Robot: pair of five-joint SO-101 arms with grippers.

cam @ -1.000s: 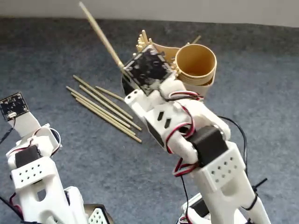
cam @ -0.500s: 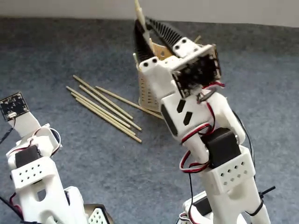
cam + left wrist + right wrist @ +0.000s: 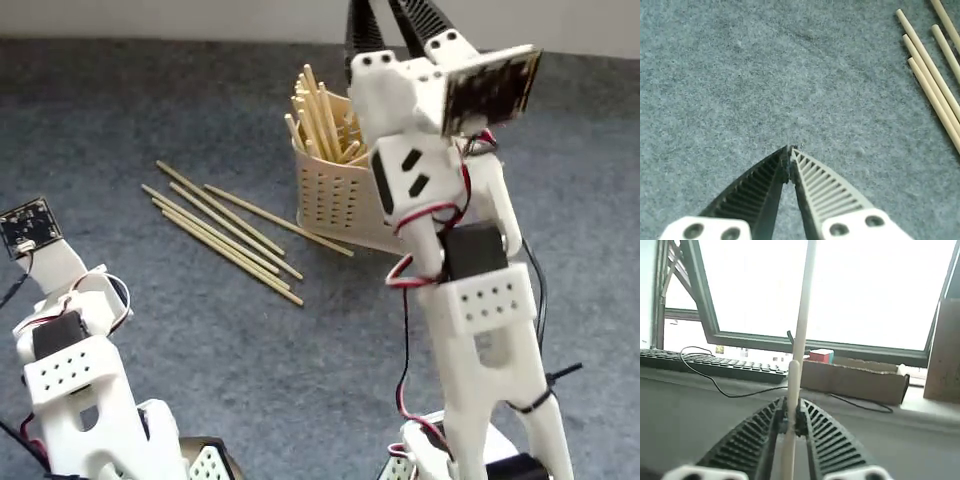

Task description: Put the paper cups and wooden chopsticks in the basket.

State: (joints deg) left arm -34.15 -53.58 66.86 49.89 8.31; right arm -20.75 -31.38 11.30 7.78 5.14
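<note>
Grey fuzzy carpet (image 3: 120, 110) lies below; bright daylight comes through a dark-framed window (image 3: 880, 290) above a flat black keyboard (image 3: 700, 365) and a brown cardboard box (image 3: 850, 380).

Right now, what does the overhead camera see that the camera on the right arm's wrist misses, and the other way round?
High view: the basket with chopsticks standing in it, and the loose chopsticks lying on the grey carpet beside it.
Right wrist view: two chopsticks clamped and pointing toward a window, with a keyboard and a cardboard box on the sill.
Both: the right hand, raised well off the carpet.
</note>
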